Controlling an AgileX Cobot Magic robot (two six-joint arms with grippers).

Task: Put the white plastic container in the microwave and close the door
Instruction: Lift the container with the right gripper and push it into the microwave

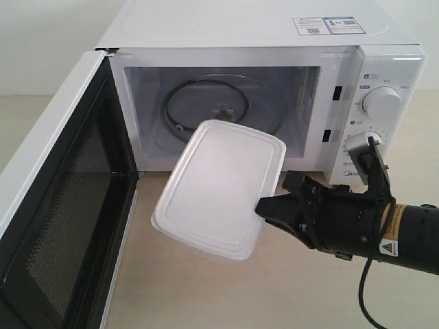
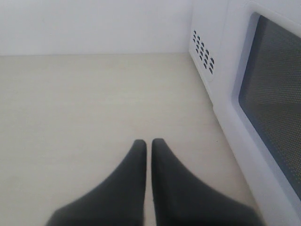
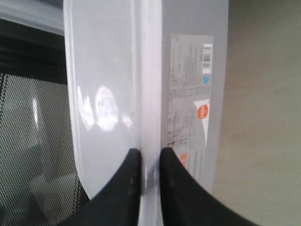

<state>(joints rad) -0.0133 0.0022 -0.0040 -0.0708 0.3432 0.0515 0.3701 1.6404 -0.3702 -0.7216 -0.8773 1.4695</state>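
The white plastic container (image 1: pixel 218 185) hangs tilted in the air just in front of the microwave (image 1: pixel 274 89) opening, its lid facing the exterior camera. My right gripper (image 1: pixel 264 205) is shut on the container's rim at about the middle of its right side; in the right wrist view the black fingers pinch the rim (image 3: pixel 150 108) at the gripper (image 3: pixel 149 157), with the label on the tub's side. The door (image 1: pixel 62 219) stands wide open on the left, its mesh inner face showing. The glass turntable (image 1: pixel 212 103) is bare. My left gripper (image 2: pixel 148 143) is shut and holds nothing, over the table beside the microwave (image 2: pixel 244 84).
Two round dials (image 1: pixel 381 103) sit on the microwave's right panel, just behind my right arm (image 1: pixel 370 223). The pale wooden table (image 1: pixel 240 295) stretches in front of the microwave. A cable hangs from the right arm.
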